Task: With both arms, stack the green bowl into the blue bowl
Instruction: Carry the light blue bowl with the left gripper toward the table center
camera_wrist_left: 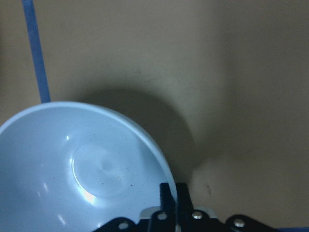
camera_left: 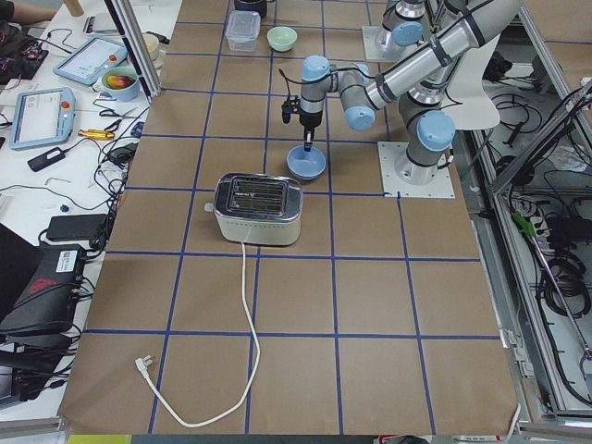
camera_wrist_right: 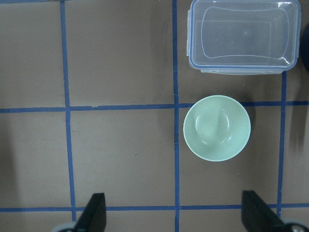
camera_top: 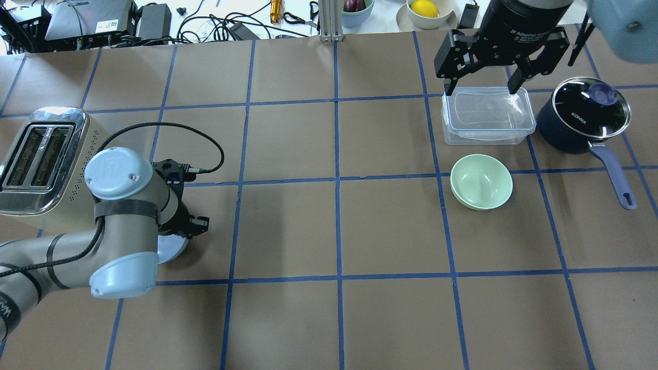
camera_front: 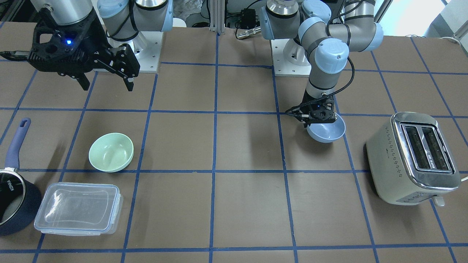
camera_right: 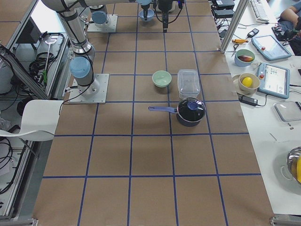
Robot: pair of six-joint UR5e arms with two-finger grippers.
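Brown taped tabletop [camera_front: 248, 204]; left claw [camera_front: 320, 120] clamps smooth blue bowl [camera_front: 329, 133]; right claw [camera_front: 108, 87] apart.

even overhead light, soft shadows; left wrist view dim and blurred.

Silver-grey tubes and pale-blue joint caps form the left arm [camera_front: 331, 54] and right arm [camera_front: 135, 12]. A black cable [camera_front: 353, 73] trails the left; the black right gripper [camera_front: 108, 87] shows a blue light.
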